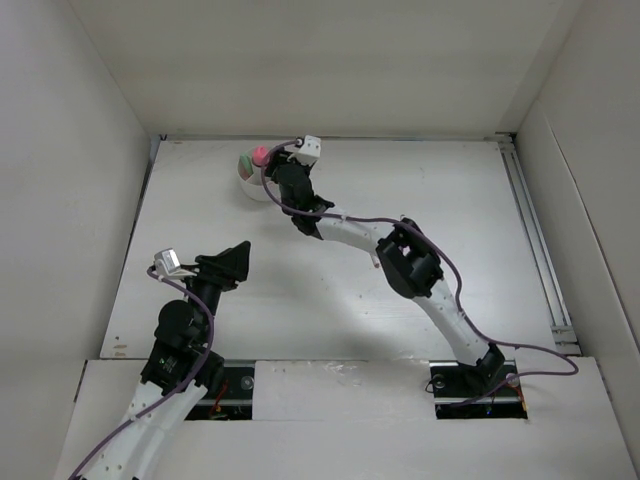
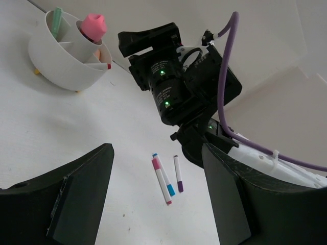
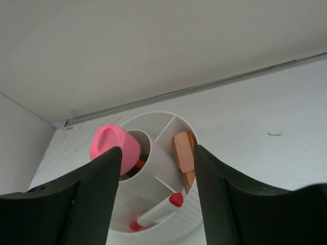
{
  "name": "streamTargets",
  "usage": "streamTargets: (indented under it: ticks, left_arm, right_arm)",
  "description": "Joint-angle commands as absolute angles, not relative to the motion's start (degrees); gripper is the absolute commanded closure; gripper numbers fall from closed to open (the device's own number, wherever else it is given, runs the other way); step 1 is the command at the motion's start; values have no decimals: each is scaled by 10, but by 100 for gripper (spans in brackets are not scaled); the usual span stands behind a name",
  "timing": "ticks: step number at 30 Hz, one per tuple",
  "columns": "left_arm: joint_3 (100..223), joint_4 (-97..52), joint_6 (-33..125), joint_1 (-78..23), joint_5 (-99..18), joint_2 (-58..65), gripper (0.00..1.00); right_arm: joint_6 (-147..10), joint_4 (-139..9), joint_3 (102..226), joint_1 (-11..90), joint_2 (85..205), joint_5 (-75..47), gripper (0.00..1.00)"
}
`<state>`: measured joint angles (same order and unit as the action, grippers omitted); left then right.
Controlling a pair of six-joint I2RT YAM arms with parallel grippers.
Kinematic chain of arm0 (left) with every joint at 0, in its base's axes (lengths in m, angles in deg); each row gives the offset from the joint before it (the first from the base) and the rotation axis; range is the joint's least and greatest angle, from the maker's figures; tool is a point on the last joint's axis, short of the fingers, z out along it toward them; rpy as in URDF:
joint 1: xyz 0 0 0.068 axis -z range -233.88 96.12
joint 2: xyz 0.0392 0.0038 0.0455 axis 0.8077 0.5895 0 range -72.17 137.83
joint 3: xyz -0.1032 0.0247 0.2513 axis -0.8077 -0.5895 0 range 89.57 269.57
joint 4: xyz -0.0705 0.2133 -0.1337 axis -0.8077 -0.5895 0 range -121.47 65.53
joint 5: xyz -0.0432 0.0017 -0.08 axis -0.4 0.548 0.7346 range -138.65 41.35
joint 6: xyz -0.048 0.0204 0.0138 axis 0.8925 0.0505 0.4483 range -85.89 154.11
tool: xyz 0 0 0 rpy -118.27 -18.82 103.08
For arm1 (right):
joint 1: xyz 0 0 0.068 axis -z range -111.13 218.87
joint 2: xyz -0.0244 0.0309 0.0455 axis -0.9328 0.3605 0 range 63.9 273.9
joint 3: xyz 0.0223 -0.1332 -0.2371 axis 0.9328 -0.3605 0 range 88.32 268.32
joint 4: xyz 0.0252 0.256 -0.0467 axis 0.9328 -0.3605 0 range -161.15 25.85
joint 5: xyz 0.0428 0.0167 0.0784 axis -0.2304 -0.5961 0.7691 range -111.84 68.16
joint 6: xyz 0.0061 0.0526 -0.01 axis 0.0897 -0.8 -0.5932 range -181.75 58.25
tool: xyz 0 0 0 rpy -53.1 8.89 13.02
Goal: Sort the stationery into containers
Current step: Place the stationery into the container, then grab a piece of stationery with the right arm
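- Bench (image 1: 450,200): white, walled on three sides.
- Right arm (image 1: 420,270): stretched from the near edge toward the far left corner.
- Right hand (image 3: 156,150): directly over the cup, fingers spread, nothing between them.
- Left hand (image 2: 156,153): near the left edge, above the bench, fingers apart and empty.
- Cup (image 2: 61,56): white, round, divided; stands by the far edge near the left corner.
- Pink-capped bottle (image 3: 115,145): upright in the centre compartment.
- Orange marker (image 3: 184,155), red-capped pen (image 3: 158,209), green pen (image 2: 57,18): each in an outer compartment.
- Red pen (image 2: 162,184), blue pen (image 2: 164,176), purple pen (image 2: 178,173): loose on the bench below the right arm. Red and blue are touching, purple just beside them.
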<state>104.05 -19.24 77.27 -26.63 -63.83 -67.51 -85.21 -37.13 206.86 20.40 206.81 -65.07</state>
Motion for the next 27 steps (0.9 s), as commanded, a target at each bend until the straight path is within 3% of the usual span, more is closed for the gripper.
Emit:
streamTargets:
  ticks: [1, 8, 12, 15, 17, 20, 24, 27]
  left_arm:
    - [1037, -165, 775, -267, -631, -675, 34]
    - [1037, -152, 781, -267, -616, -670, 34]
    - [1025, -124, 786, -267, -582, -653, 34]
    - [1025, -119, 786, -267, -574, -632, 35]
    - [1025, -110, 786, -267, -559, -626, 35]
    - [1025, -110, 786, -267, -554, -621, 36]
    - [1025, -103, 786, -267, -543, -626, 36]
    - [1025, -109, 786, -267, -543, -626, 36]
  right_arm:
    - [-849, -331, 2041, 199, 1963, -627, 34]
    - [-849, -345, 1813, 199, 1755, -621, 32]
    - [-931, -504, 1708, 239, 1653, -648, 53]
    - [-1068, -691, 1662, 332, 1605, -597, 76]
    - [-1117, -766, 1617, 410, 1589, -544, 81]
    - [-1123, -772, 1575, 478, 1576, -508, 73]
    - [-1076, -804, 1599, 529, 1632, -453, 43]
    - [-1042, -840, 1647, 542, 1676, -407, 41]
